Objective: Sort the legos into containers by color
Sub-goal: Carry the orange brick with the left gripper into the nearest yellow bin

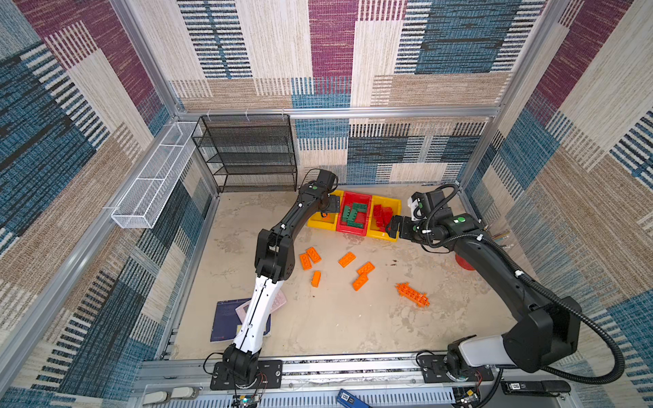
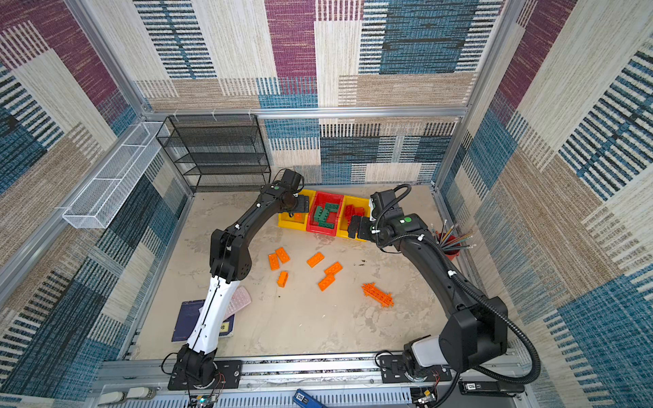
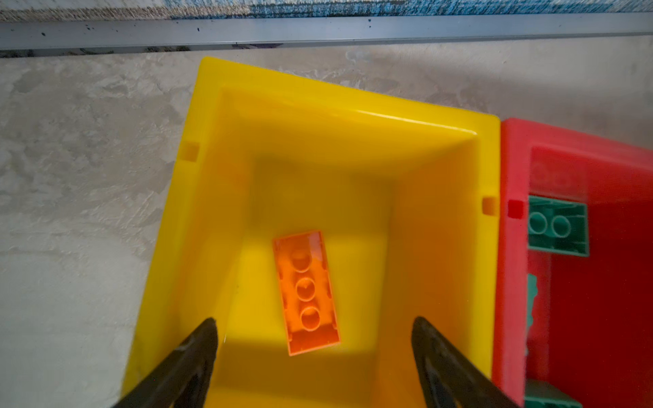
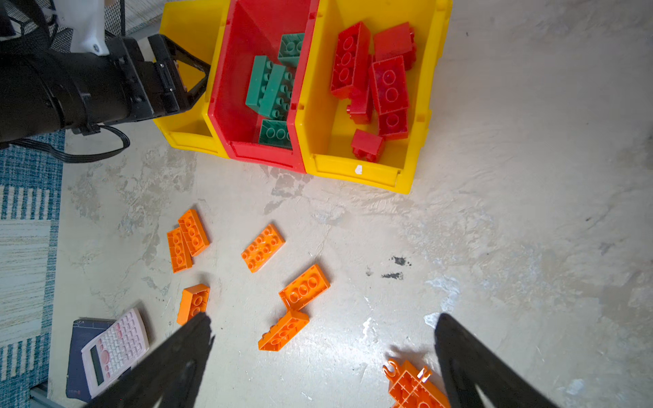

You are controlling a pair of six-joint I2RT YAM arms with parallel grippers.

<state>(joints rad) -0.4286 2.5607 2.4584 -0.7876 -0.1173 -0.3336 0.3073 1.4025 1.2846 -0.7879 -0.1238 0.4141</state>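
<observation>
Orange brick (image 3: 306, 293) lies free in the yellow bin (image 3: 226, 106), seemingly orange's place, under the wide-open left gripper (image 3: 315, 319); the right gripper (image 4: 323, 314) hangs wide and empty.

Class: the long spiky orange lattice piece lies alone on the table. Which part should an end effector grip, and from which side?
Grip the lattice piece across its narrow width near mid-length, coming straight down from above. It lies flat, clear of the bricks, so both long sides look free; its spiky ends would probably seat poorly.
</observation>
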